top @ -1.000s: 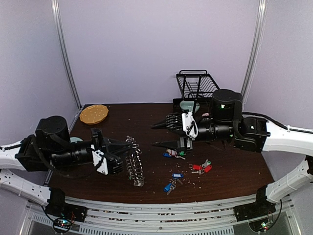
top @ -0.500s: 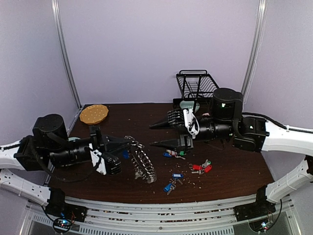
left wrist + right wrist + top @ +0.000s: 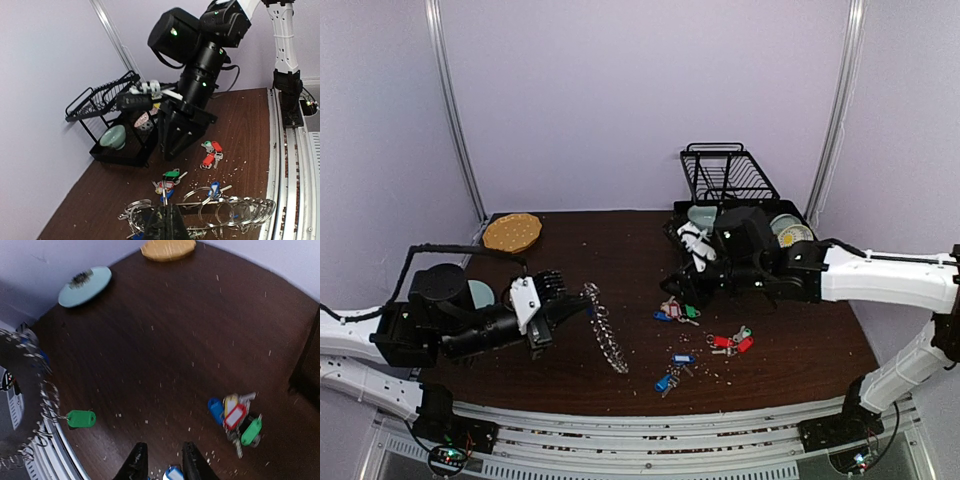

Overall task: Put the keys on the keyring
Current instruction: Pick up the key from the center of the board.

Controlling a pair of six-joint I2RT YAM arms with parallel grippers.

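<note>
A: On the table [image 3: 800,330], right of centre: where do the keys [image 3: 675,312] lie relative to the grippers?

B: The nearest bunch, with blue, red and green tags, lies just below the right gripper [image 3: 163,445], slightly toward the near edge in the top view. Two more bunches lie closer to that edge. The right arm is clearly nearer. The left is well apart from all three.

A: Right gripper state?

B: Fingers spread with a gap between them, pointing down at the table. The wrist view shows the bunch ahead and off to one side of the finger line, not between the fingers. A blue tag [image 3: 172,474] shows low in the gap; cannot tell if it is touched.

A: Keyring [image 3: 607,332]?

B: Pinched in the left gripper [image 3: 167,215], fingers pressed together on one ring. It is drawn out into a line, long axis slanting from the gripper tip toward the near edge and the right. Cannot tell whether the far end rests on the table. A green tag [image 3: 80,418] appears to hang from it.

A: Judgement for the next move?

B: The step in hand looks like picking a key. The right gripper likely needs a sideways shift to centre the bunch, then a descent. The keyring lies left of the keys, so the carry goes leftward, across its long axis.
</note>
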